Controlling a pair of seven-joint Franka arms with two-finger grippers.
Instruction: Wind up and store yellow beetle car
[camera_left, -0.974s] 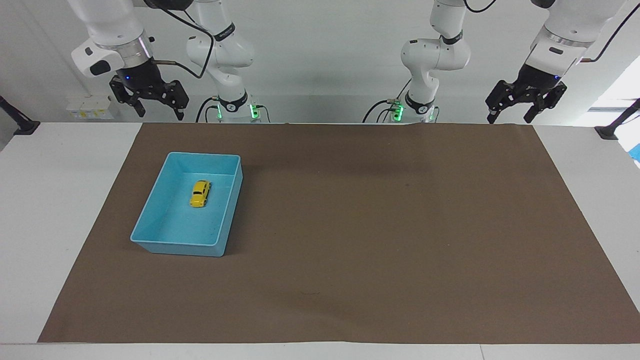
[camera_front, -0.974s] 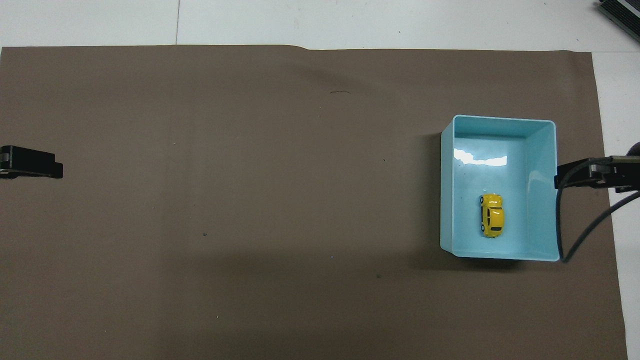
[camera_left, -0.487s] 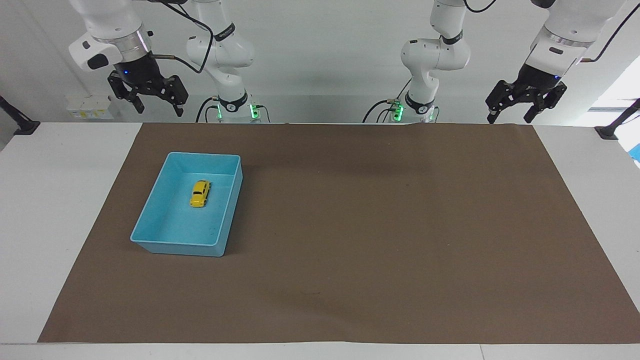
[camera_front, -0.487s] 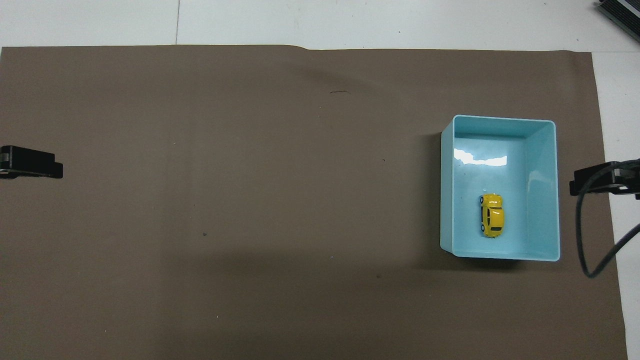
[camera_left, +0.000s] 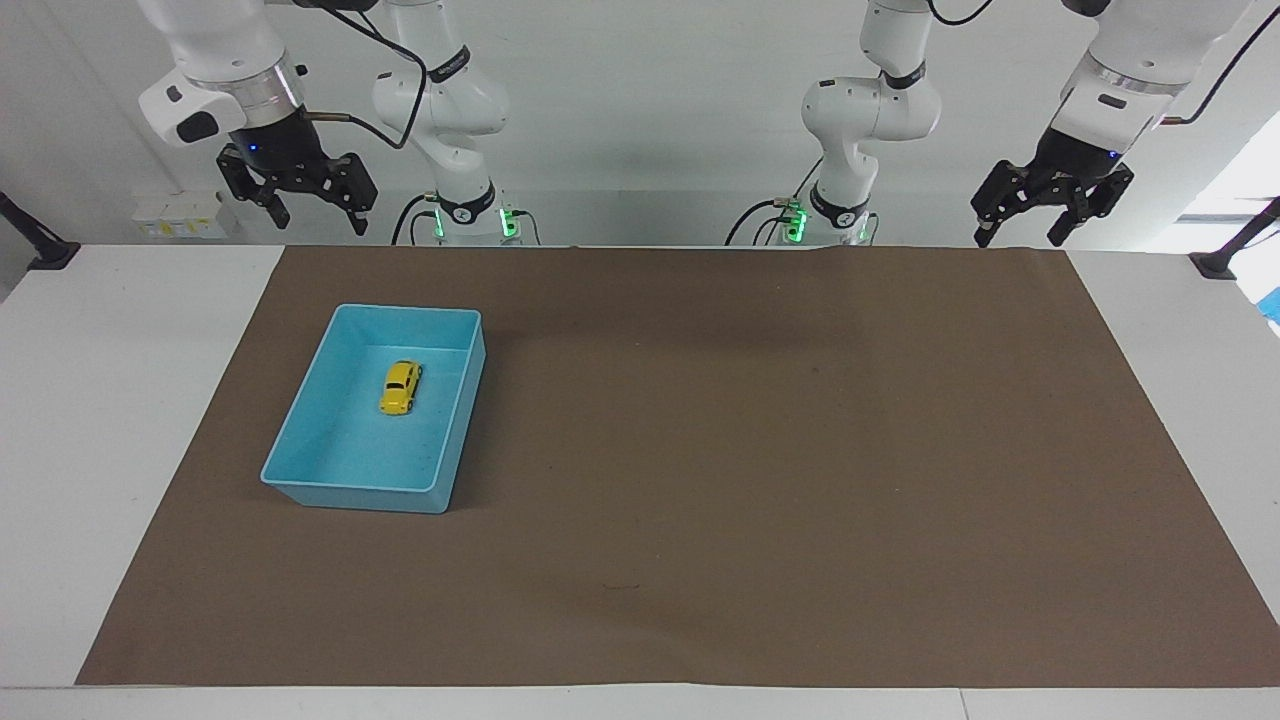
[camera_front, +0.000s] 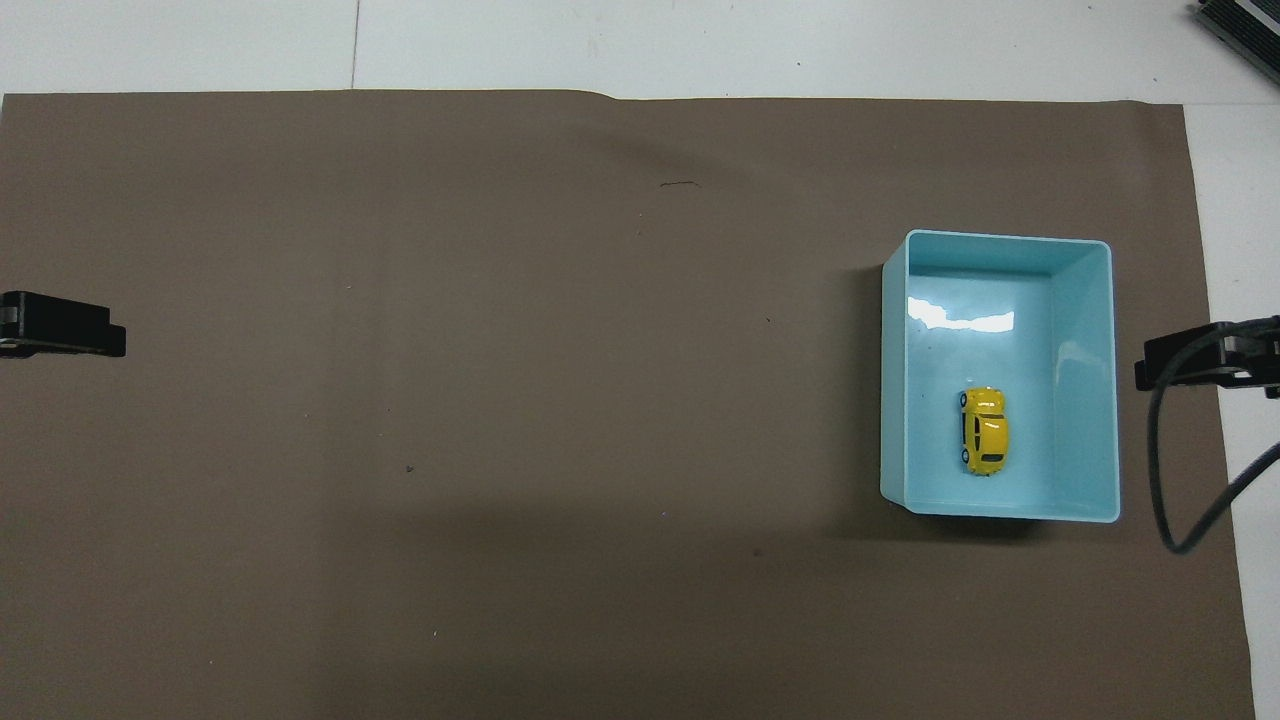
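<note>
car sits in bin, both arms raised

since a second ago the right gripper (camera_left: 312, 208) has barely moved, still high beside the blue bin (camera_left: 300, 445), jaws open and empty. inside the bin rests the yellow beetle car (camera_left: 400, 387), upright. left gripper (camera_left: 1020, 227) waits open over the brown mat (camera_left: 760, 450)'s corner. overhead, both grippers are cut off at the edges.

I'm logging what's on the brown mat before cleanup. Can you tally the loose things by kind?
Toy cars: 1, the yellow beetle car, lying in the bin
Bins: 1, the blue bin, toward the right arm's end of the table
Total: 2
</note>
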